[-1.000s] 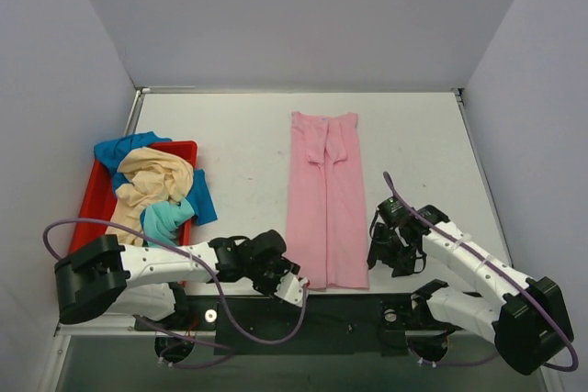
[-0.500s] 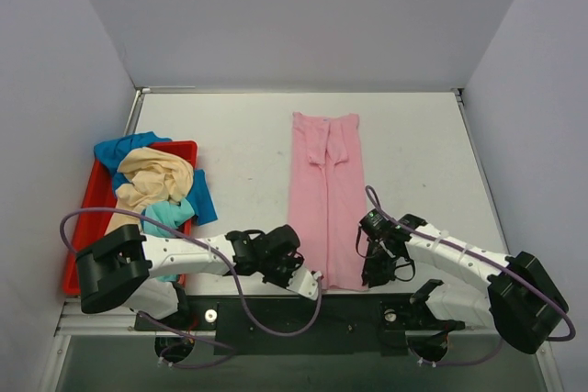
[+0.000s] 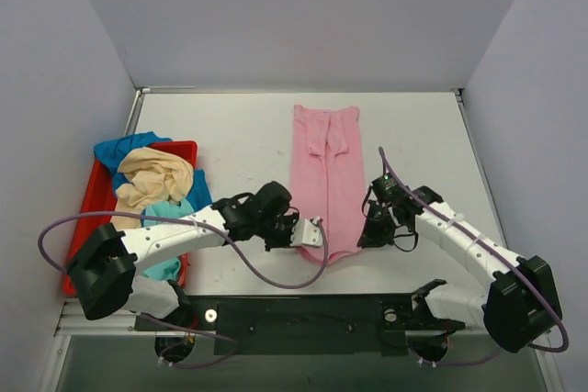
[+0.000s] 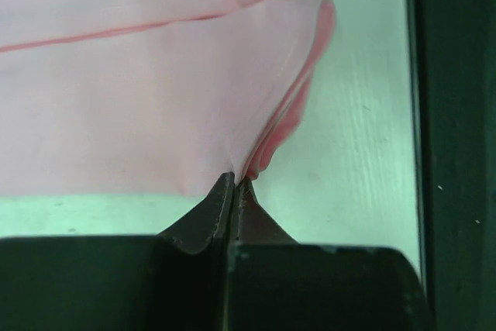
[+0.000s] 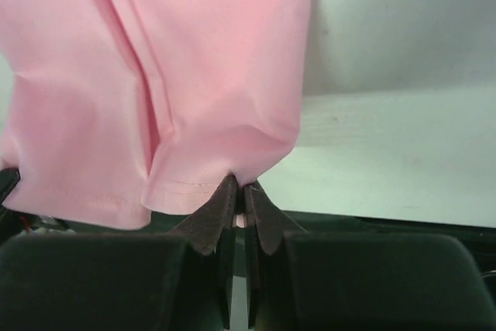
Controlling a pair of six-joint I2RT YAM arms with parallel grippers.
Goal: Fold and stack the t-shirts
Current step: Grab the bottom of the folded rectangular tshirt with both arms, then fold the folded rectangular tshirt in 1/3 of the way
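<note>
Pink t-shirt (image 3: pixel 326 167) lies mid tabletop (image 3: pixel 230 135) as a long narrow strip running near to far. It is folded lengthwise, with the sleeves tucked in at the far end. The far and middle parts are flat on the tabletop. The near end is gathered up at two pinch points and sags in a curve between them.

Left tool (image 3: pixel 318 230) is at the near-left corner of the strip, and its arm reaches in from the left. In the left wrist view the fingers (image 4: pixel 209 211) are pressed tight together with a thin fold of pink cloth nipped at the tips. No gap shows between them. The cloth fans out from the pinch, with the layered edge curling to the right.

Right tool (image 3: pixel 366 235) is at the near-right corner, level with the left tool and just beside the strip edge. In the right wrist view the fingers (image 5: pixel 267 218) are nearly closed on the pink hem. A stitched seam shows just left of the pinch, and creases run up the cloth from it.

Red tray (image 3: pixel 89 192) sits at the left of the tabletop, well apart from the pink t-shirt. Heaped in it are a cream-yellow t-shirt (image 3: pixel 152 176) on top, a blue t-shirt (image 3: pixel 119 149) poking out at the far side and over the right rim, and a teal t-shirt (image 3: pixel 158 211) at the near side, partly hidden by the left arm. All three are crumpled and unfolded. A purple cable (image 3: pixel 266 277) loops off the left arm across the near tabletop.
</note>
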